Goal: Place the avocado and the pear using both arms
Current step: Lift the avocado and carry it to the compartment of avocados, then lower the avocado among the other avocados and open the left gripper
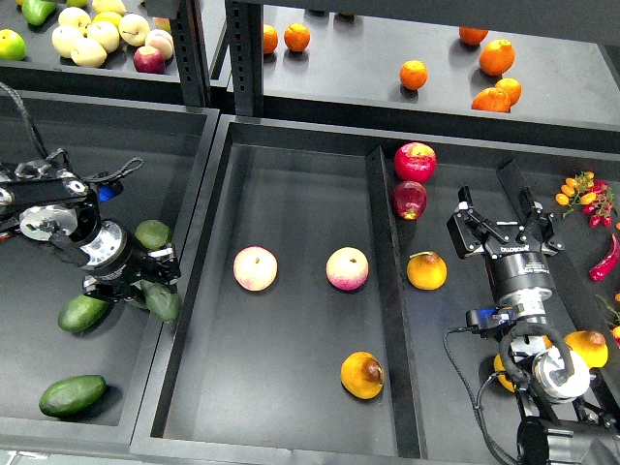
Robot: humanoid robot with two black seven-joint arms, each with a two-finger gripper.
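Observation:
My left gripper (pixel 153 289) is shut on the dark green avocado (pixel 163 304). It holds it over the right side of the left tray (pixel 58 155), beside several lighter avocados. The pear (pixel 361 375), yellow-orange with a brown-red blotch, lies at the front of the middle tray (pixel 291 165), free of both grippers. My right gripper (pixel 496 211) is open and empty over the right tray. It is up and to the right of the pear, and close to another yellow-orange fruit (pixel 426 270).
Two pink-yellow round fruits (pixel 255 268) (pixel 347 268) lie in the middle tray. Red apples (pixel 414 161) and yellow fruits (pixel 587 347) lie in the right tray. Lighter avocados (pixel 82 312) (pixel 71 395) lie in the left tray. Oranges and apples sit on the back shelf.

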